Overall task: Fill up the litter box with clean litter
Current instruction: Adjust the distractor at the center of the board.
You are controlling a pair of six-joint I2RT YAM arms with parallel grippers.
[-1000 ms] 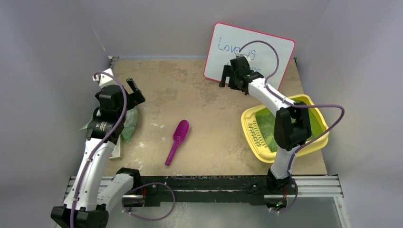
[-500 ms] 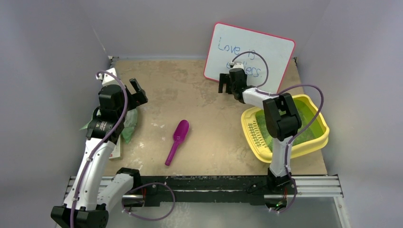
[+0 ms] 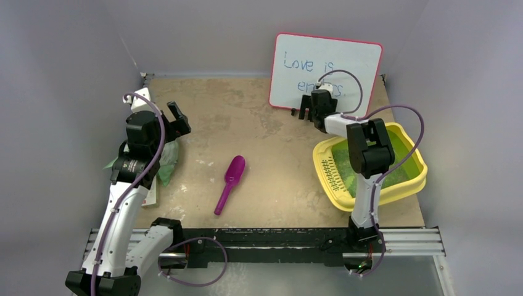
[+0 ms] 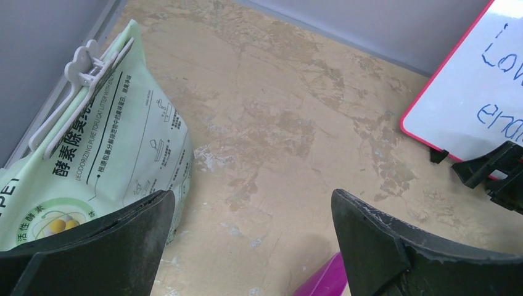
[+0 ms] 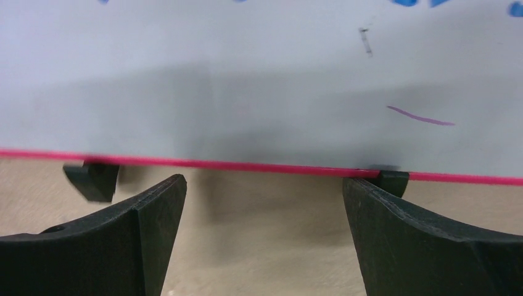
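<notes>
The yellow litter box (image 3: 325,161) sits at the right of the table with its slotted grille on the left end. Green clean litter (image 3: 346,166) lies in it, partly hidden by my right arm. My right gripper (image 3: 306,107) is open and empty, low at the foot of the white red-framed board (image 3: 324,65), whose bottom edge fills the right wrist view (image 5: 259,86). My left gripper (image 3: 176,118) is open and empty at the left, above the pale green litter bag (image 4: 105,154). The magenta scoop (image 3: 229,183) lies on the table centre.
The bag (image 3: 166,161) lies by the left wall with a white clip (image 4: 86,80) on its top. The board leans at the back right on small black feet (image 5: 92,180). Grey walls close in the table on three sides.
My right gripper has come down to the board's foot, its arm folding over the litter box. The board has turned upright and squarer. The left arm has barely moved.
</notes>
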